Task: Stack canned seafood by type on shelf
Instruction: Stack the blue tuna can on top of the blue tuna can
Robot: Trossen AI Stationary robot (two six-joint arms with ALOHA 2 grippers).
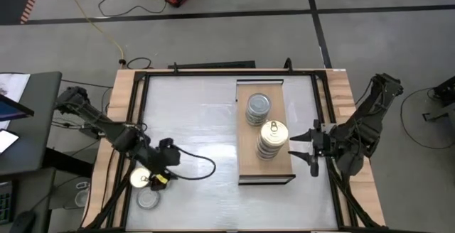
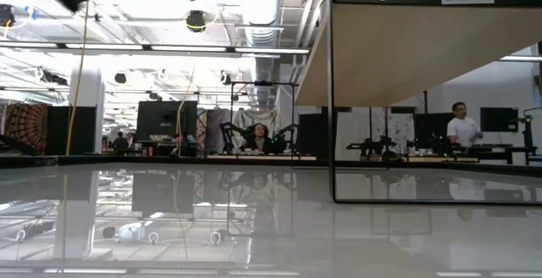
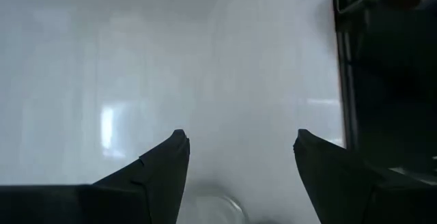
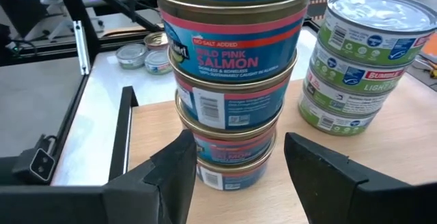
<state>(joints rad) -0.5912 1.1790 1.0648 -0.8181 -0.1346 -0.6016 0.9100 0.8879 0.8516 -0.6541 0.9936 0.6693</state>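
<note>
Stacking nearly complete: salmon stack and silver-lid stack standing on shelf. Right gripper facing salmon stack, fingers spread, empty. Left gripper hovering, fingers spread, near loose tins at table's left front. Next: descending, centring, closing on one tin.

arms: dark, jointed | cable: black, apparently from left arm

Standing on the shelf: a silver-lidded stack and a gold-lidded stack. Hovering near three loose tins, the left gripper. Facing the gold stack, jaws apart, the right gripper.
</note>
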